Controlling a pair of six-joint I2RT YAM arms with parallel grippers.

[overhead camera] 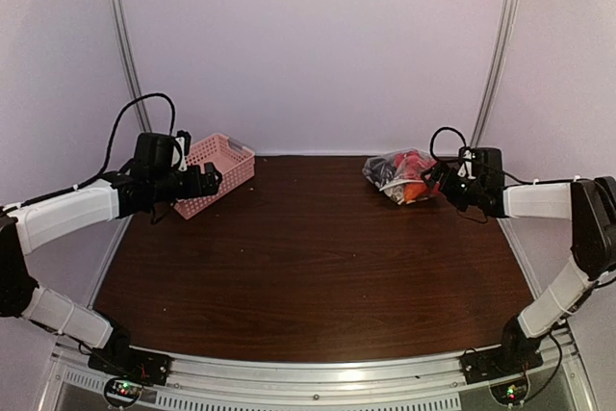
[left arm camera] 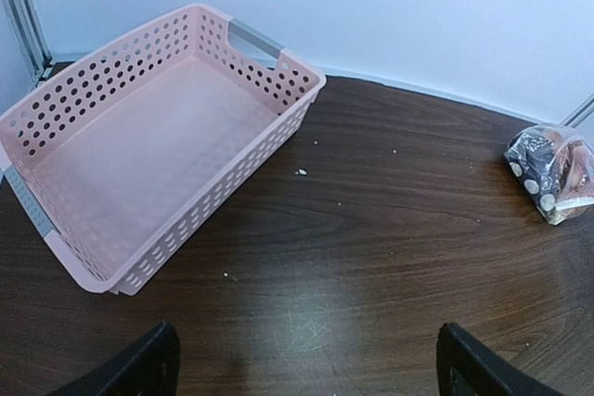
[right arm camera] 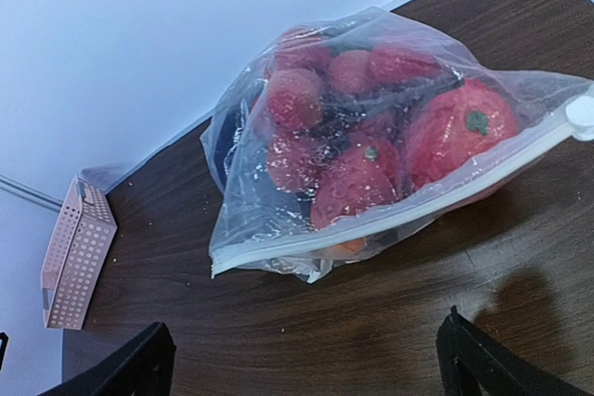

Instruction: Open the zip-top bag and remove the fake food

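Zip-top bag (right arm camera: 269, 220) of fake food (right arm camera: 455, 132), apparently zipped shut, lay on the tabletop (overhead camera: 308, 276); jaws of left gripper (left arm camera: 306, 364) and right gripper (right arm camera: 306, 359) stood open.

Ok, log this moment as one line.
zip-top bag: untouched, zip looks shut, fake food inside | left end effector: open, empty, by pink basket | right end effector: open, empty, facing bag

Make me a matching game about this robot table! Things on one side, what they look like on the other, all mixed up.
Things:
1. basket
2. zip-top bag
3. table
4. right gripper

Looks:
A. dark brown
B. open wide
C. pink and empty
D. clear plastic

Pairs: 1-C, 2-D, 3-A, 4-B
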